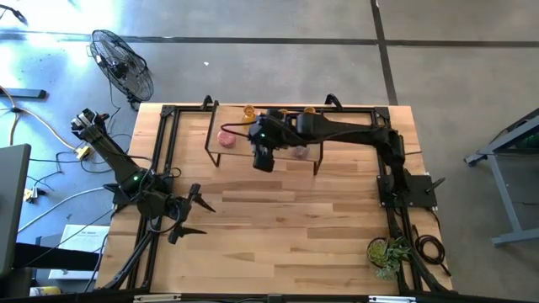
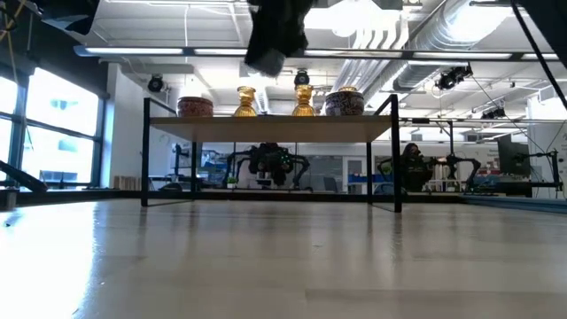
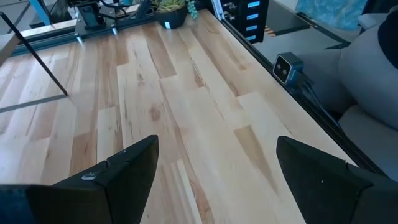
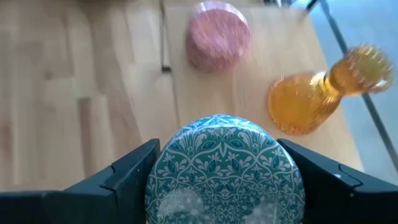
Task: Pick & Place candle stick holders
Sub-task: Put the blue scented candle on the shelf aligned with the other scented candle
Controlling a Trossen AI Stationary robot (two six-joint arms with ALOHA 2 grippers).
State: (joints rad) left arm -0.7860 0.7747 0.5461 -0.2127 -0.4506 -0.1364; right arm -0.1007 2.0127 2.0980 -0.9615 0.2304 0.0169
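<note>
The right gripper [image 4: 217, 180] clamps the light blue holder [image 4: 225, 168] above the raised shelf [image 1: 244, 151], seemingly carrying it. Pink holder [image 4: 218, 34] and amber holder [image 4: 305, 99] sit on the shelf. Left gripper [image 1: 195, 215] waits open over the wooden table [image 1: 286, 227].
</note>
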